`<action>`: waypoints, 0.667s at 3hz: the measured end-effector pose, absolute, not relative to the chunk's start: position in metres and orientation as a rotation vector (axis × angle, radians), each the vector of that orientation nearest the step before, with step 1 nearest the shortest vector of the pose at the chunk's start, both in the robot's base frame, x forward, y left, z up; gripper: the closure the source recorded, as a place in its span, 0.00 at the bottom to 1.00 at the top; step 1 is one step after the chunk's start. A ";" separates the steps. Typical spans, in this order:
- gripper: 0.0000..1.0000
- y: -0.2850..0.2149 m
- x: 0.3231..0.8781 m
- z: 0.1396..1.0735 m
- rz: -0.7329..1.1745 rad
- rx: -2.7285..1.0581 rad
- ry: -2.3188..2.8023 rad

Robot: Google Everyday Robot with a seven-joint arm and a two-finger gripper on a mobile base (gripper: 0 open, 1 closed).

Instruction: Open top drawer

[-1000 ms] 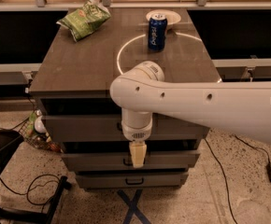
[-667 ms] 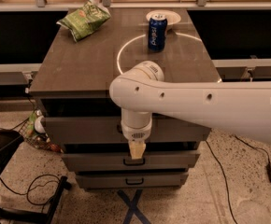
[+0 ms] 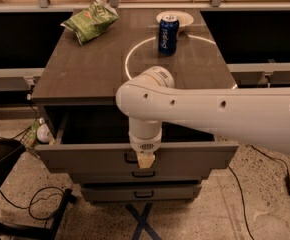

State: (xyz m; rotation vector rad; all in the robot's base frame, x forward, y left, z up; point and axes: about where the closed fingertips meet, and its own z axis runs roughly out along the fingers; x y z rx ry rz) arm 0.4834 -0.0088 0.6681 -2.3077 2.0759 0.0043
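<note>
Gripping: fingers (image 3: 146, 160) pinched on top drawer (image 3: 195, 156) handle (image 3: 130, 157), drawer open | cabinet top (image 3: 85, 69): can (image 3: 168, 34), chip bag (image 3: 90, 21) | floor (image 3: 245, 209): speckled, cables (image 3: 30, 204)

The gripper (image 3: 146, 161), white above and pale tan at its tip, hangs in front of the top drawer (image 3: 85, 158), whose front is flat mid-grey. The handle (image 3: 130, 157) just beside the gripper is near black. The arm (image 3: 215, 115) above is glossy white with small dark dots. Below the gripper the lower drawers (image 3: 175, 191) are the same grey with dark handles. Behind the gripper the cabinet top (image 3: 85, 69) is dark brown-grey marked with a thin white ring (image 3: 127, 59), and carries a deep blue can (image 3: 168, 34), a white plate (image 3: 185, 18) and a green bag (image 3: 90, 21). The floor (image 3: 245, 209) beneath is speckled beige, crossed by blue tape (image 3: 142, 224)
</note>
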 end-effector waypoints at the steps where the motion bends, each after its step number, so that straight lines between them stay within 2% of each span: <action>1: 1.00 -0.009 0.483 0.668 0.003 -2.308 2.076; 2: 1.00 -0.009 0.483 0.668 0.003 -2.308 2.076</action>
